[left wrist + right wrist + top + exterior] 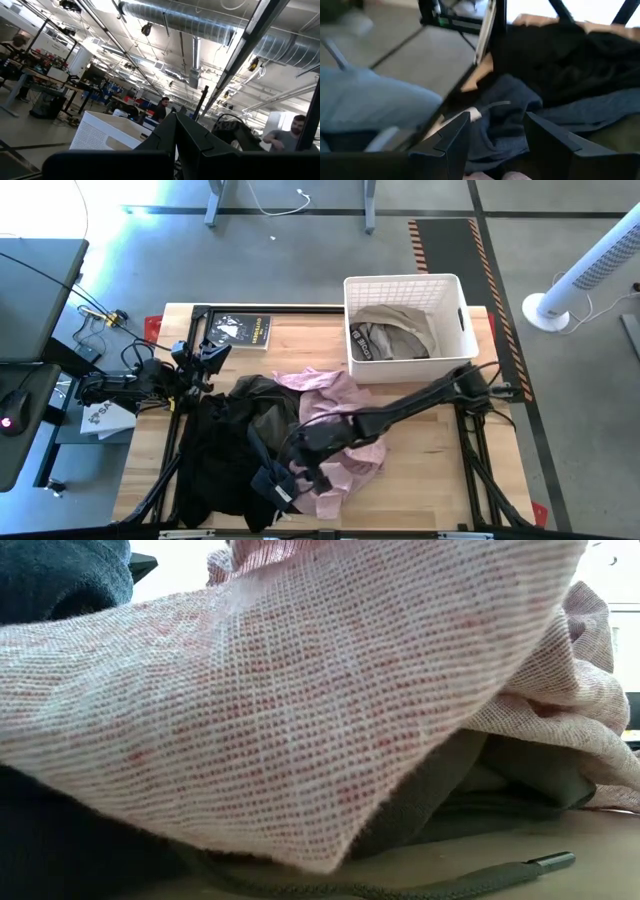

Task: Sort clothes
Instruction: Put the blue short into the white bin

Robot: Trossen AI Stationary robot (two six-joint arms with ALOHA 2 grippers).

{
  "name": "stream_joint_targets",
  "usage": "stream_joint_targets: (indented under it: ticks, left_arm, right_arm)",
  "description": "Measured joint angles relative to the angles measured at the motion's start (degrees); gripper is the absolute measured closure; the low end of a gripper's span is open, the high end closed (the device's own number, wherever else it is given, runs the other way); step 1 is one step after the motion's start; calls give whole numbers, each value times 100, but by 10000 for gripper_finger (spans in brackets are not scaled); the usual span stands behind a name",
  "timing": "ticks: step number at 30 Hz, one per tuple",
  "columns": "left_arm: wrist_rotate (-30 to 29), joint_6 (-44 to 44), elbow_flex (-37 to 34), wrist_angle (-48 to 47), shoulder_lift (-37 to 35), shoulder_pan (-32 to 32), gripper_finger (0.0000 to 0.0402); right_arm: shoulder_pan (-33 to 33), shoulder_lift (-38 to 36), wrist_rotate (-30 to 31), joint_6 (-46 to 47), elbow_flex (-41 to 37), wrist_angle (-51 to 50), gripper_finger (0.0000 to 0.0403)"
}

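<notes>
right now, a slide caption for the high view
Right gripper reaches into the clothes pile beside a white basket holding one beige garment; left gripper waits.

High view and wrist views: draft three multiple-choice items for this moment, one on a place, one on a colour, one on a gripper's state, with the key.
1. Where does the beige-grey garment lie?
A. in the white basket
B. on the floor
C. on the booklet

2. What colour is the garment between the black clothes and the basket?
A. bright yellow
B. pale pink
C. green

3. How does the right gripper stand?
A. folded away off the table
B. fingers apart over dark blue fabric
C. clamped on the basket's rim

Key:
1 A, the high view shows it lying inside the basket's walls.
2 B, the pale pink garment spreads mid-table, and its weave fills the low view.
3 B, the right wrist view shows a gap between both fingers, with the fabric beyond. The left gripper waits shut by the booklet.
</notes>
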Motion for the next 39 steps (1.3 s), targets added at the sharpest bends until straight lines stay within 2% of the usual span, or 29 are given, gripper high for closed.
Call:
stream_joint_targets:
  ticks: [6,12,17,20,24,25,30,35,39]
  left_arm:
    - [-4,0,0,-2,0,0,394]
    - [-6,1,0,-2,-2,0,394]
    - [-6,2,0,-4,-1,0,394]
    - [-7,4,0,-5,-1,0,394]
    - [-9,4,0,-4,0,0,394]
    - [-9,4,0,-5,-2,0,394]
    - [-9,2,0,-4,0,0,394]
    - [-9,0,0,-2,0,0,394]
    - [7,-26,0,11,-2,0,394]
  right_arm:
    - [8,739,-440,-420,812,-565,221]
    - [40,1514,-175,-708,1758,-1700,221]
    - [26,1833,-162,-1032,2034,-2069,229]
    - [30,1877,-120,-1157,2020,-2065,268]
    - [33,1863,75,-1146,2105,-2182,371]
    - [33,1861,118,-1154,2179,-2264,385]
    - [113,1858,799,-1256,3045,-3140,390]
    - [214,1806,1864,-1522,4259,-4322,396]
    - [267,864,2642,-1639,3624,-4263,398]
